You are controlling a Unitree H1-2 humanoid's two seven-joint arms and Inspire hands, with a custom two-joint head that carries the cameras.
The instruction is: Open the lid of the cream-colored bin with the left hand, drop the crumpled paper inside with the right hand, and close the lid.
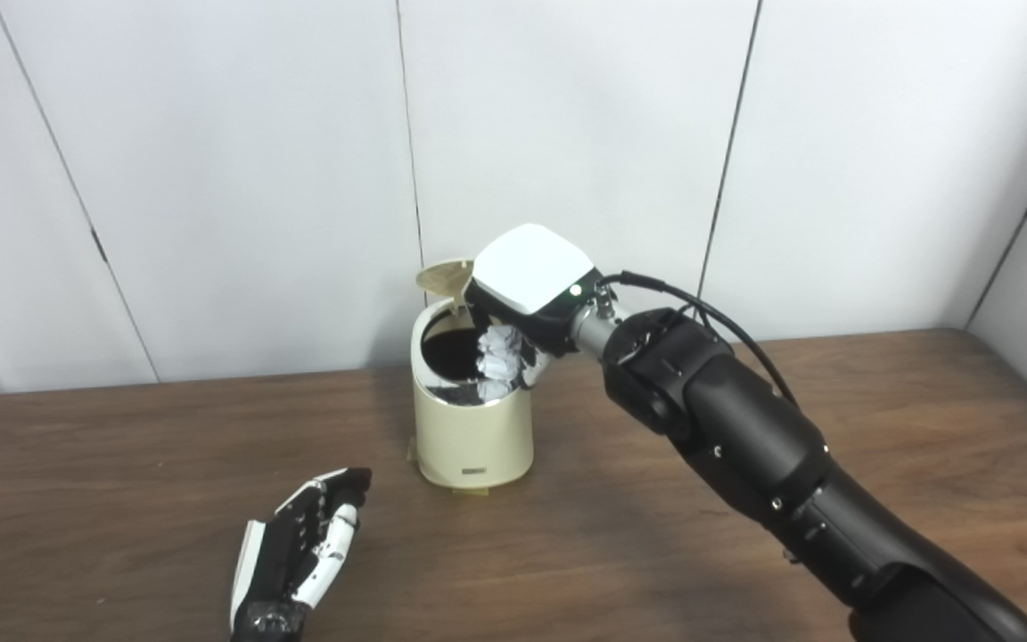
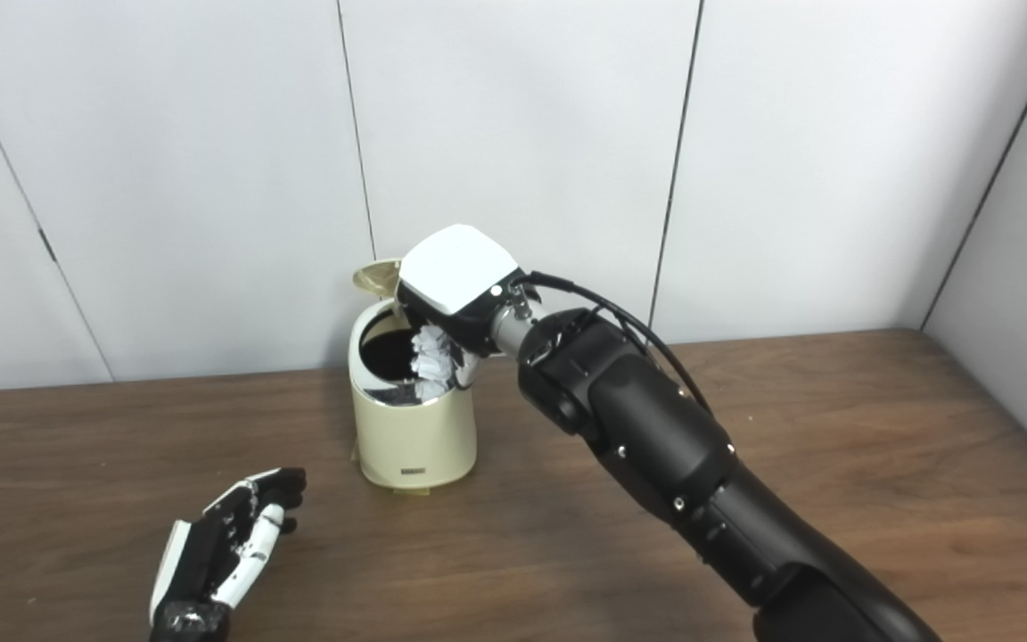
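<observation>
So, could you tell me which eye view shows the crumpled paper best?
The left eye view: the crumpled paper appears slightly larger there, held by the right hand over the open bin. The right eye view shows the same paper, a little smaller.

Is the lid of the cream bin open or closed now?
Open. The lid stands tilted up behind the bin, and the dark inside shows. The right hand holds the crumpled paper over the opening.

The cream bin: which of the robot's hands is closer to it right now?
Right. The right hand is over the cream bin's open mouth, holding the crumpled paper. The left hand hovers just above the table, apart from the bin.
</observation>
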